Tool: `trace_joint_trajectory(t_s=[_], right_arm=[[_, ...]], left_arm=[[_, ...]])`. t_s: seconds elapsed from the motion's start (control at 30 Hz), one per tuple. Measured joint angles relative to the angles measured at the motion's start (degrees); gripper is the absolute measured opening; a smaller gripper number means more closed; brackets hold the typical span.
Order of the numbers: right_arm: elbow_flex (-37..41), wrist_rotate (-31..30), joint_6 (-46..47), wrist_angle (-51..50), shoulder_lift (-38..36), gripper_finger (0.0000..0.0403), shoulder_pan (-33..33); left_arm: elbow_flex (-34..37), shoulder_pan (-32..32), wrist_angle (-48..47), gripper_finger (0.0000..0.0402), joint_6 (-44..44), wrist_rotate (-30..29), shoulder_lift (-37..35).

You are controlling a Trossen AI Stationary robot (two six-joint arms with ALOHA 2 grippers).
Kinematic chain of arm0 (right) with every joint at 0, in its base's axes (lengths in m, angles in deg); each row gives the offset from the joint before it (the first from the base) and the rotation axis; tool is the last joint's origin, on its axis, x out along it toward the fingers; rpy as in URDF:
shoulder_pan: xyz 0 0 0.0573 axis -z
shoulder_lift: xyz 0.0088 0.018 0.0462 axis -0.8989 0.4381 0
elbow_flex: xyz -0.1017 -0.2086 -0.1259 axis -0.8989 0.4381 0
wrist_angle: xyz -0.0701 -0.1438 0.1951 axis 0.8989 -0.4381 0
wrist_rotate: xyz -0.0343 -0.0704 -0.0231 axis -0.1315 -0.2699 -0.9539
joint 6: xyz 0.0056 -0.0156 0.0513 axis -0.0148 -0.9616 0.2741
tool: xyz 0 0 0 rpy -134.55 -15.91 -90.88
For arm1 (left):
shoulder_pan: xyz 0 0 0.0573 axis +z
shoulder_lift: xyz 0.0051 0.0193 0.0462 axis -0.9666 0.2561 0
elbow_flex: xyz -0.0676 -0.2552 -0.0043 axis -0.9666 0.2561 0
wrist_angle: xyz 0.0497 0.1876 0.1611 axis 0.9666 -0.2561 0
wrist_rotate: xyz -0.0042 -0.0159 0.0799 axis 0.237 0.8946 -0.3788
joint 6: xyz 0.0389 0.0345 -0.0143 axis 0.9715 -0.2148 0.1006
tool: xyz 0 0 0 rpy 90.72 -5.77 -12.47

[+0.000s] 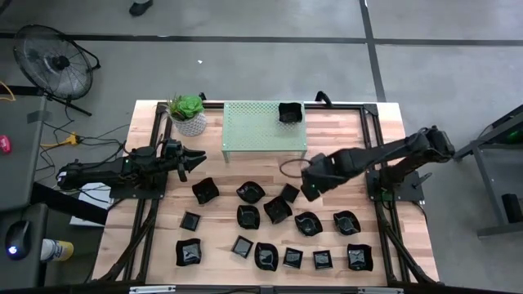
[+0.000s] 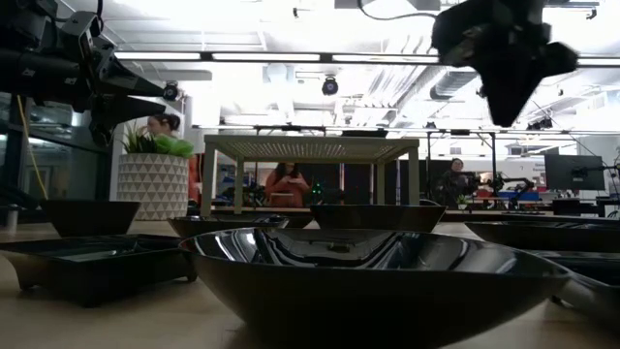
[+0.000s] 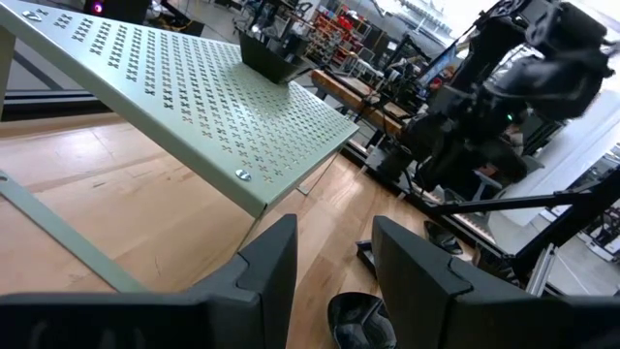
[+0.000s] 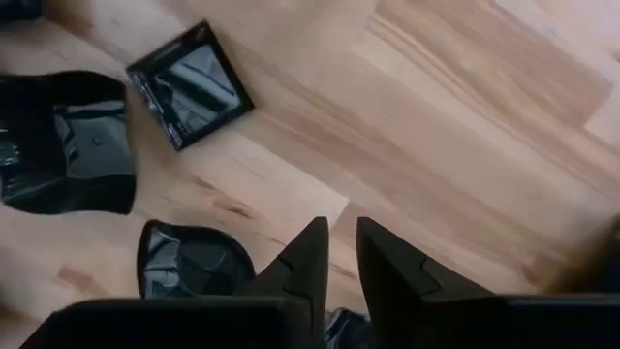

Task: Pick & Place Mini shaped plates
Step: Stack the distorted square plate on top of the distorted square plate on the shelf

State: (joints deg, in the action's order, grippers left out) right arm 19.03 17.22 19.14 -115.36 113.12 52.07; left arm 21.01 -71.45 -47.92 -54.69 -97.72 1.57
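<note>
Sixteen or so small black plates lie before us on the wooden table, scattered in loose rows across its near half, and one more plate sits on top of the pale green perforated rack at the far side, near its right corner. We see the right gripper hanging above the table just in front of the rack, over the upper edge of the scattered plates; in the right wrist view its fingers stand only a narrow gap apart with nothing between them, pointing down at bare wood, with a square plate and two rounded ones close by. We find the left gripper off to the left of the rack, raised and lying level, aimed toward the rack; its fingers stand moderately apart and hold nothing. A potted plant stands at the rack's left end. From table height, we look across a large dark plate in the foreground, and people sit in the room beyond the rack.
</note>
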Motion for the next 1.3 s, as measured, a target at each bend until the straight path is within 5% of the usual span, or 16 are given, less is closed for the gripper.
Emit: trace_joint_trajectory(t_s=[0.37,0.73,1.3], right_arm=[[0.01,-9.75,16.06,-0.99,-1.65,0.0064,-7.86],[0.01,-3.0,16.63,3.8,-1.36,0.0073,-13.82],[5.39,-0.96,28.19,14.44,-0.94,0.0136,-21.95]], left_arm=[[0.01,0.01,0.0,0.0134,0.01,0.0,0.0],[0.02,0.01,0.0,0.0133,0.0,0.0,0.0],[0.01,0.0,0.0,0.0134,0.0,0.0,0.0]])
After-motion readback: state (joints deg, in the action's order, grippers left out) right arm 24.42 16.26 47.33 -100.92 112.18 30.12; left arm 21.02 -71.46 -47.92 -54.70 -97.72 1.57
